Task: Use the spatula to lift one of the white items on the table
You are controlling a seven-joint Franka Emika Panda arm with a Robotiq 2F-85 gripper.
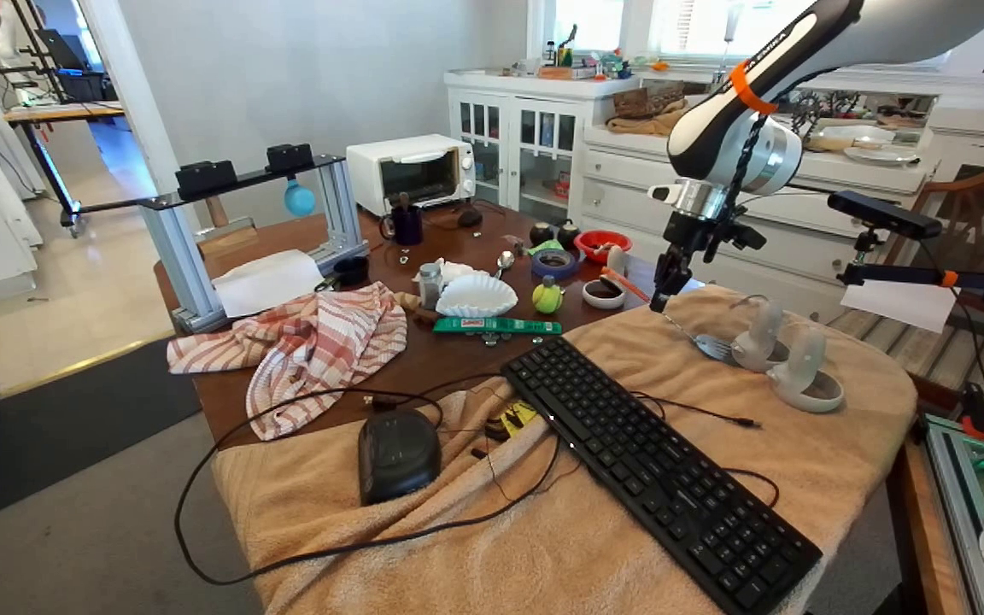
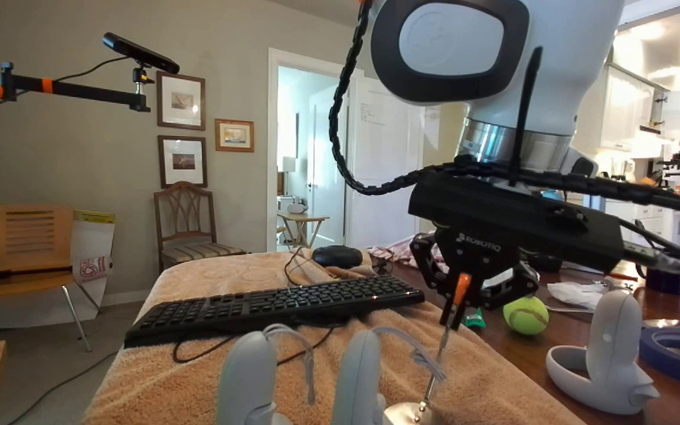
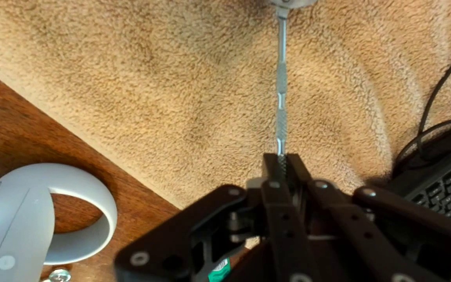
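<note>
The silver spatula's blade [image 1: 711, 346] is low over the tan cloth beside one of the white items [image 1: 758, 342]; I cannot tell whether they touch. A second white item [image 1: 806, 380] stands upright on the cloth behind it. Both show in an exterior view [image 2: 247, 378] [image 2: 358, 378], the blade [image 2: 415, 412] beside them, a grey strap crossing the handle. A third white item [image 2: 617, 354] is on bare wood and shows in the wrist view [image 3: 80, 172]. My gripper [image 3: 281, 158] is shut on the spatula handle [image 3: 281, 78]; the blade is mostly cut off above.
The table [image 1: 492, 555] is draped in tan cloth. A black keyboard [image 1: 654, 470] with cables lies near the spatula. A tennis ball [image 2: 526, 314], blue tape roll [image 1: 554, 263], red bowl [image 1: 603, 242], white shell dish [image 1: 477, 295] and striped cloth [image 1: 321, 342] are on the wooden part.
</note>
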